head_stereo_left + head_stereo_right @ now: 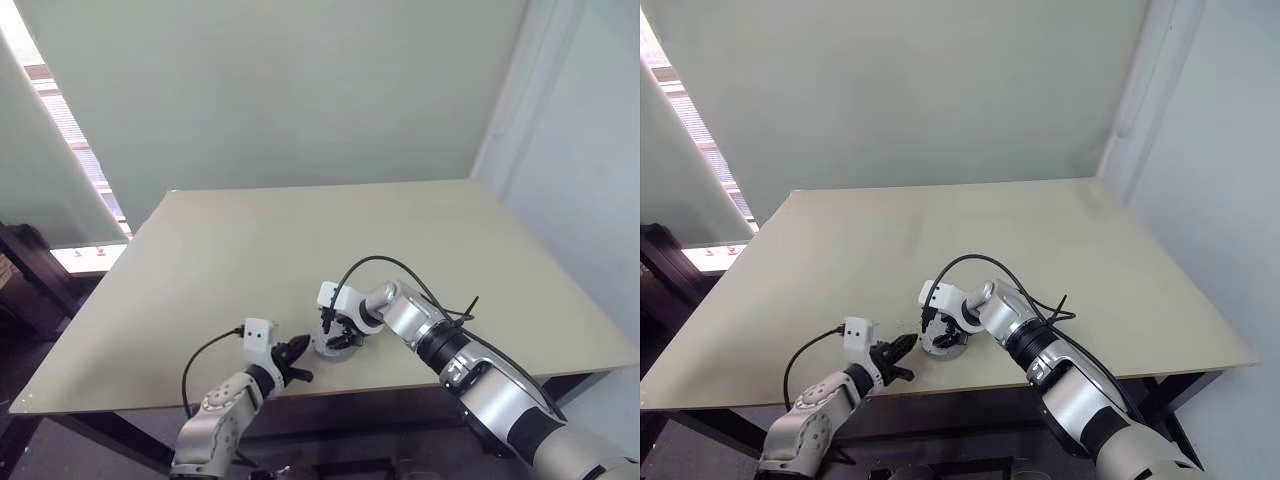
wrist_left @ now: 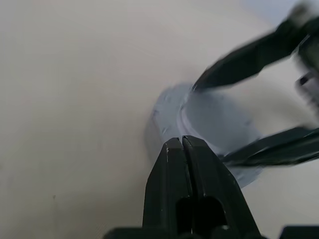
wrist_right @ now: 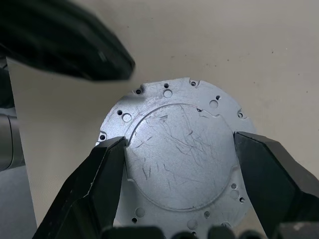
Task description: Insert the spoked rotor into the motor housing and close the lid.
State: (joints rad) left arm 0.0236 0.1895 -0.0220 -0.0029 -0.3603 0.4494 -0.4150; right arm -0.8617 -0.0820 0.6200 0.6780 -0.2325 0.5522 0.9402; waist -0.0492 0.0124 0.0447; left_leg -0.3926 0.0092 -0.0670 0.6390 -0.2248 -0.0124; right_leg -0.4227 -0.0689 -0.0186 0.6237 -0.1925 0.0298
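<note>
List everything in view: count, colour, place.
table: 1, beige, fills the middle of the head views.
round metal disc: 1, scratched silver-grey with small holes round its rim, lying near the table's near edge, between the right gripper's fingers.
window blind: 1, pale, far left.
wall: 1, pale green-grey, behind the table.
left gripper: 1, black, shut, tip beside the disc.
right gripper: 1, black, fingers either side of the disc's raised centre.

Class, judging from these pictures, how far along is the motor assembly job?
Looks done: the lid covers the assembly, so no rotor or windings show. In hand: the right gripper straddles its raised centre, the shut left gripper beside it. Left: confirming seating, which cannot be judged here.
</note>
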